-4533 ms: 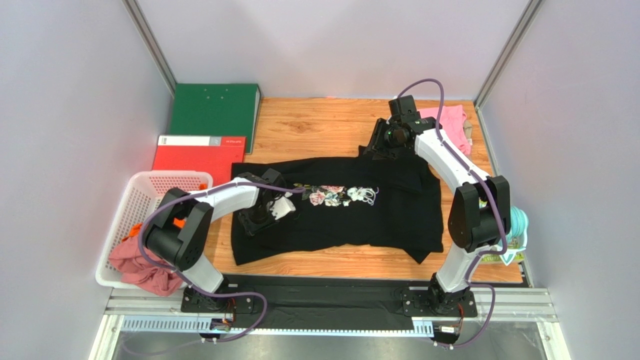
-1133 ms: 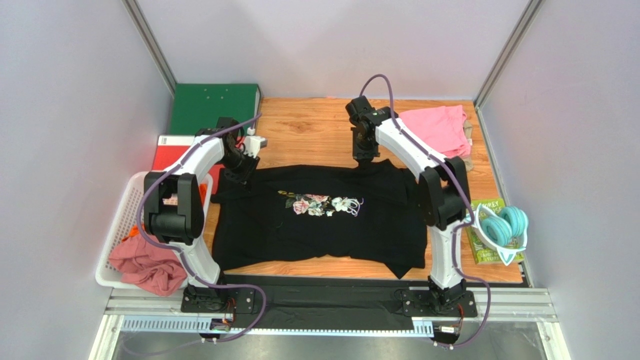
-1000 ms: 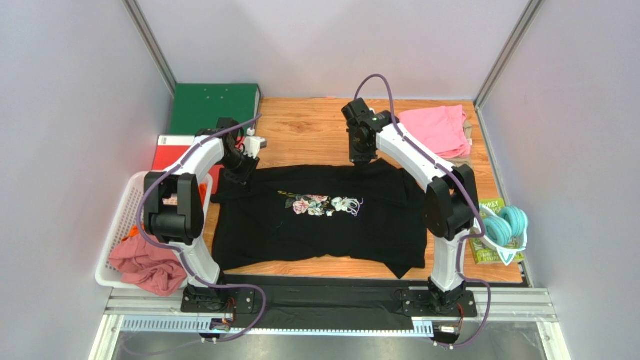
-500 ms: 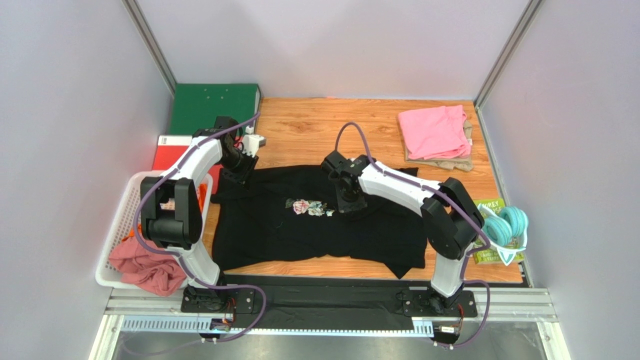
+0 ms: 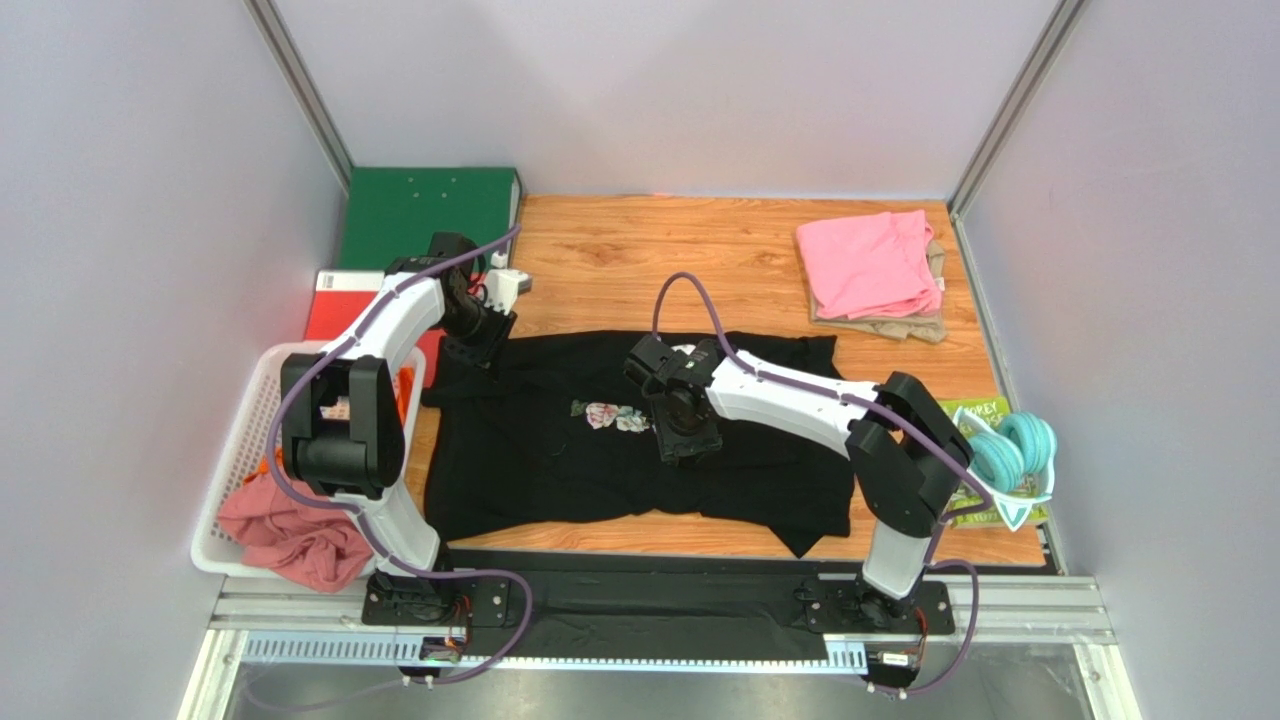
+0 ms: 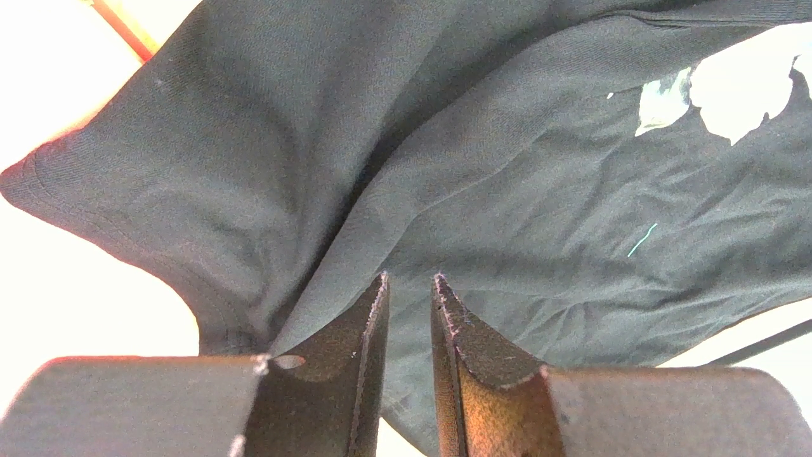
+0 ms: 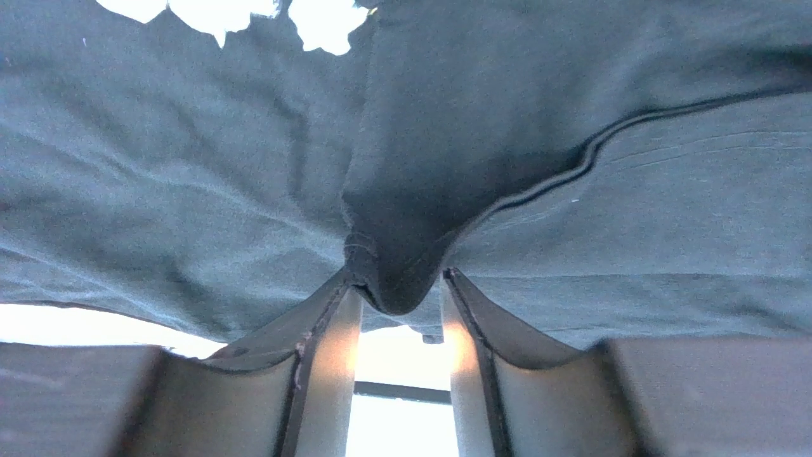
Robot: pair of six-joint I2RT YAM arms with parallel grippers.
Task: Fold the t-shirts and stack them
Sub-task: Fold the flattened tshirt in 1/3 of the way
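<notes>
Right fingers [image 7: 319,362] straddle black t-shirt [image 7: 591,219] fold, hidden overhead.

Pink rose print on black shirt [image 5: 541,465], plain pink shirt [image 5: 864,263], dusty-rose shirt [image 5: 293,537], green binder [image 5: 428,218], red binder [image 5: 334,312], white basket [image 5: 263,413], teal bundle [image 5: 1014,446]

My left arm [image 5: 394,323] and right arm [image 5: 781,393] wear white shells with black joints, a purple cable [image 5: 684,278] looping along each, on black base plates [image 5: 443,600]. My left pincer [image 6: 408,286] has dark, scuffed wedge fingers [image 6: 362,362], one with a small round hole
</notes>
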